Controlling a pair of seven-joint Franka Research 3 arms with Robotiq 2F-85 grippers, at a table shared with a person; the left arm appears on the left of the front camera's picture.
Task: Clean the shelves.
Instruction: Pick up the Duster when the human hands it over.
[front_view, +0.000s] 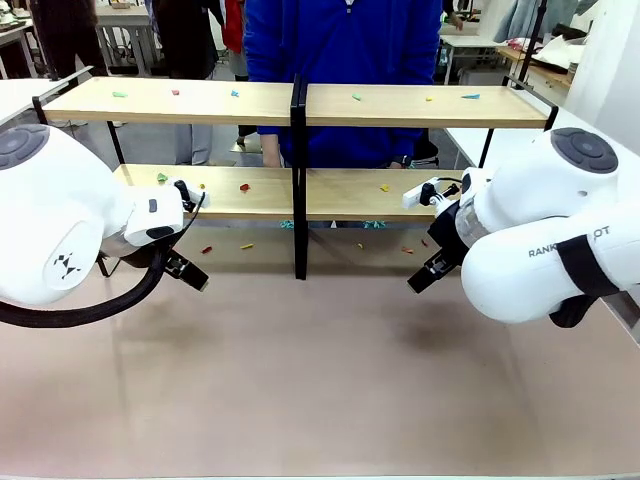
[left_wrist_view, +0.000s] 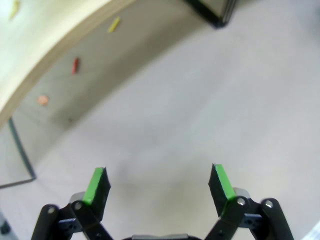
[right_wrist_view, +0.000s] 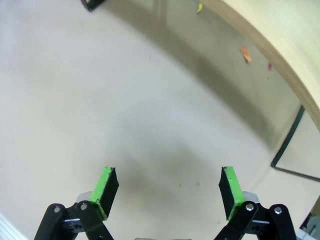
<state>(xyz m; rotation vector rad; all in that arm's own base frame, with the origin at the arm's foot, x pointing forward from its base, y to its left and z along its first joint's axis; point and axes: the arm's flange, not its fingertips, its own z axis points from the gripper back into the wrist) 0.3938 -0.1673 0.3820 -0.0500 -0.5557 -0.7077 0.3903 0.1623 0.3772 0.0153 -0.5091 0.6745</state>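
Light wooden shelves (front_view: 400, 106) stand across the far side of the bench (front_view: 320, 380), with small coloured scraps (front_view: 244, 187) dotted on both boards and underneath. I see my left gripper (left_wrist_view: 159, 172) and right gripper (right_wrist_view: 169, 172) both spread wide and empty, over bare bench near the lower board's front edge.

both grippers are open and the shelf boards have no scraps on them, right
No: the front view shows coloured scraps on both boards of the shelves. The left gripper and right gripper are indeed open.
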